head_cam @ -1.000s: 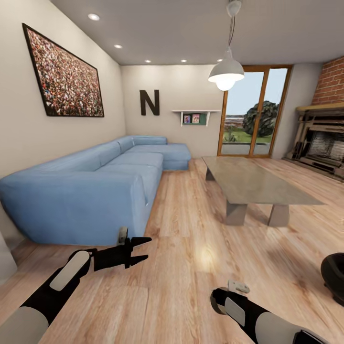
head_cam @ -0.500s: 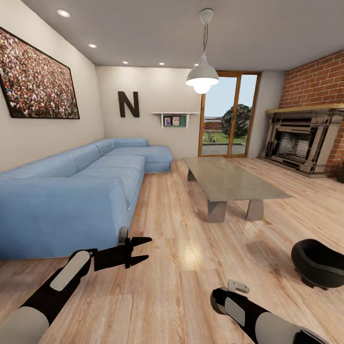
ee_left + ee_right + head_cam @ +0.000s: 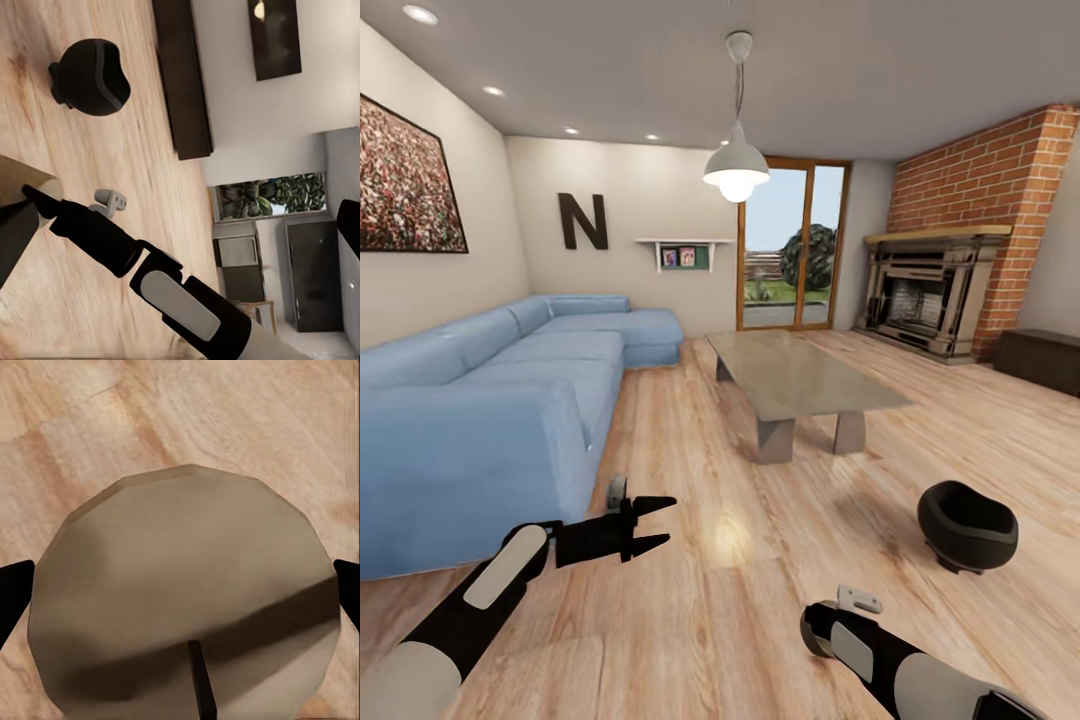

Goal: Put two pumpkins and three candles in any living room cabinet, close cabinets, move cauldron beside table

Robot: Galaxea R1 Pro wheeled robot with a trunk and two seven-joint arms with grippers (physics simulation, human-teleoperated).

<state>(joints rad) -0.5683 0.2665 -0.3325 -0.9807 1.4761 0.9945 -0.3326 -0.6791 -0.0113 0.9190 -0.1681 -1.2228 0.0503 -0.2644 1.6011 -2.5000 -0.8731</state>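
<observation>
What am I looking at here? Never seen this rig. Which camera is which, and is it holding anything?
It is a simulated wheeled robot with two arms, each ending in a two-finger gripper.

The big picture comes from its head camera, looking down over both arms into a living room: a blue sofa, a low table, a fireplace and a black cauldron standing on the wood floor, apart from the table.

The other two pictures come from cameras near each gripper, looking along the fingers.

The left gripper is open and empty. The right gripper appears closed on a candle, seen from above with its dark wick, a black finger at either side. The left wrist view also catches the right arm, the cauldron and a long dark cabinet.
</observation>
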